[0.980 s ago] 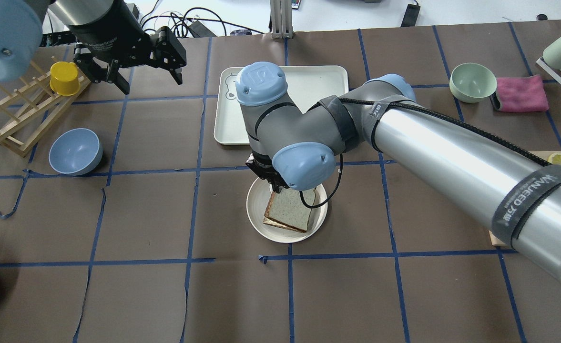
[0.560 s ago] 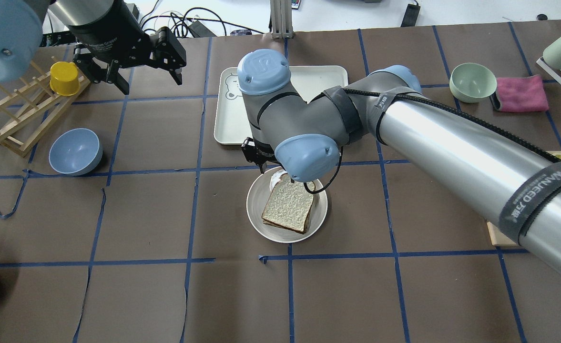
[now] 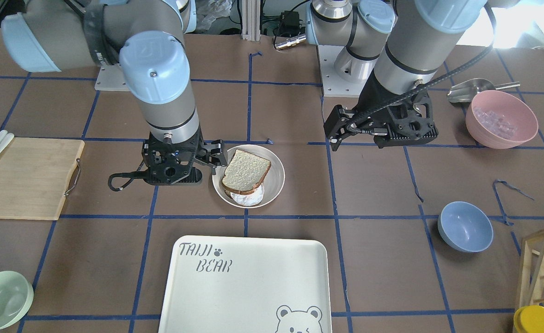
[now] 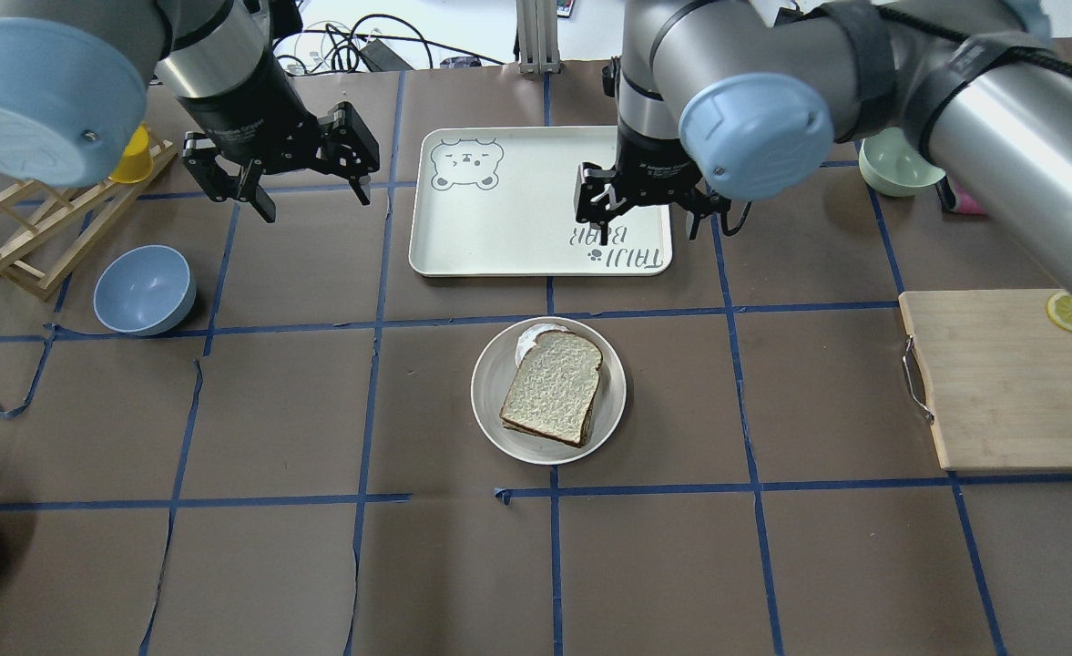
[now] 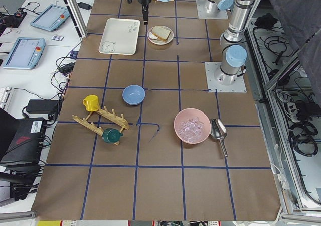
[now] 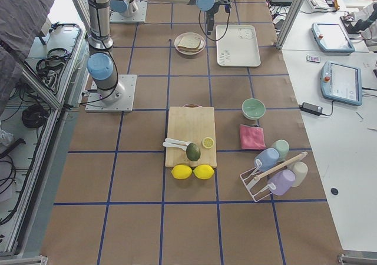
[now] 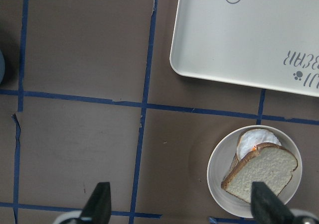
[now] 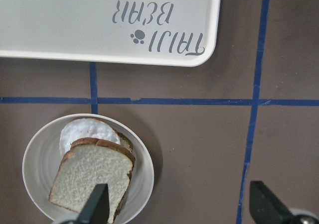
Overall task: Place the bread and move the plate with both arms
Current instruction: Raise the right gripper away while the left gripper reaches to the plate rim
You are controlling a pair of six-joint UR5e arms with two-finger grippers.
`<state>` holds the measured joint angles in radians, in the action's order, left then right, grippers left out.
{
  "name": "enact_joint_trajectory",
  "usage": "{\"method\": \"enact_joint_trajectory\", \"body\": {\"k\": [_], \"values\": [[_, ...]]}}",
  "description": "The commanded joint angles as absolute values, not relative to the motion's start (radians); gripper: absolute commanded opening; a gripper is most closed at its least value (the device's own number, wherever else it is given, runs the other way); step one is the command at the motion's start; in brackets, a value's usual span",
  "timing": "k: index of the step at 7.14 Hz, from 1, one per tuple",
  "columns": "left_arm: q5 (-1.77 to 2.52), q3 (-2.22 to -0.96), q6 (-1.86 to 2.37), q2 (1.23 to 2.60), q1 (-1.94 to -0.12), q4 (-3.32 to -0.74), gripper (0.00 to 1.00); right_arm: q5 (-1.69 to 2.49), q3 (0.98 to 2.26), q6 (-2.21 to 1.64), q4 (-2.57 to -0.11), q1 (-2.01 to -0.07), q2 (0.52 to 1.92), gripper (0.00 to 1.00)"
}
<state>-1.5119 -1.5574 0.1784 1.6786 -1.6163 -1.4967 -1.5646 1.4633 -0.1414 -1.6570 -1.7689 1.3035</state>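
The right gripper (image 4: 649, 221) hangs with its fingers spread wide and nothing between them. A moment ago it was low over the plate (image 4: 490, 405), right at the far edge of the bread (image 4: 554, 387). Now it has let go and risen clear, towards the near corner of the TAIJI BEAR tray (image 4: 508, 228). The bread lies flat on the plate and covers most of a white round piece (image 4: 532, 334) that peeks out at its far edge. A darker crust edge shows under the bread's near side.

The left gripper (image 4: 315, 202) is also spread and empty, off to the plate's left and well apart from it. It has drifted a little inward since a second ago.

The placing looks finished. What remains is moving the plate, which neither gripper touches yet. Each arm will probably need to come down to opposite sides of the rim.
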Motion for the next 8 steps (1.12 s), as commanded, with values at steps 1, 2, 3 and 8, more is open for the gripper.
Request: {"method": "enact_joint_trajectory", "body": {"k": [1,2,3,8], "values": [[-1.509,-1.754,0.245,1.698,-1.670,-1.298,1.00,-1.568,1.355,0.086,-1.505,-1.711,1.362,1.00],[-1.509,-1.892,0.288,1.709,-1.698,-1.114,1.00,-1.578,1.356,0.198,-1.514,-1.691,1.397,1.00],[-1.506,-2.008,0.325,1.735,-1.715,-0.965,0.97,-1.580,1.358,0.198,-1.505,-1.677,1.443,1.00],[-1.457,-2.097,0.396,1.868,-1.790,-0.773,0.74,-1.632,1.401,0.078,-1.526,-1.658,1.471,1.00]]}}
